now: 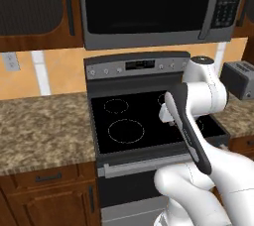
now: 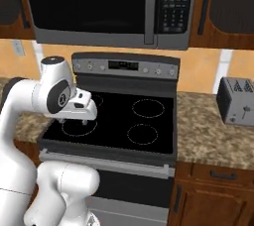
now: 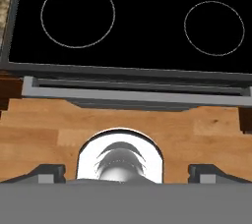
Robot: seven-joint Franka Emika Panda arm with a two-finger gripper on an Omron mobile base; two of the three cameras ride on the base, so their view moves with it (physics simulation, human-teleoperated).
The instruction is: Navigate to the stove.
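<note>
Facing the robot at the centre of both base views stands the wide stainless-steel stove with its flat black glass cooktop (image 1: 136, 121) (image 2: 119, 121) (image 3: 147, 16), thin white burner rings marked on the glass. Its grey back panel with knobs and a small display (image 1: 136, 65) (image 2: 124, 65) runs along the rear edge, just below the black-fronted steel microwave (image 1: 154, 7) (image 2: 109, 7) that spans the top of each frame. Speckled brown granite bench (image 1: 44, 126) (image 2: 213, 136) flanks the stove on both sides, above brown wooden cabinet fronts with dark handles (image 1: 47, 195) (image 2: 213, 195). A grey metal toaster (image 1: 239, 79) (image 2: 237, 100) sits on the bench at the right edge of each base view. The white arm with dark joints (image 1: 198, 121) (image 2: 54, 96) folds over the near half of the cooktop. In the hand view the cooktop occupies the upper half, the steel oven handle (image 3: 133, 93) crosses the middle, and wooden floor (image 3: 44, 125) lies below it. The hand (image 3: 126, 173) shows two dark fingertips (image 3: 47, 171) at the bottom corners of that view (set wide apart, released, nothing between them).
</note>
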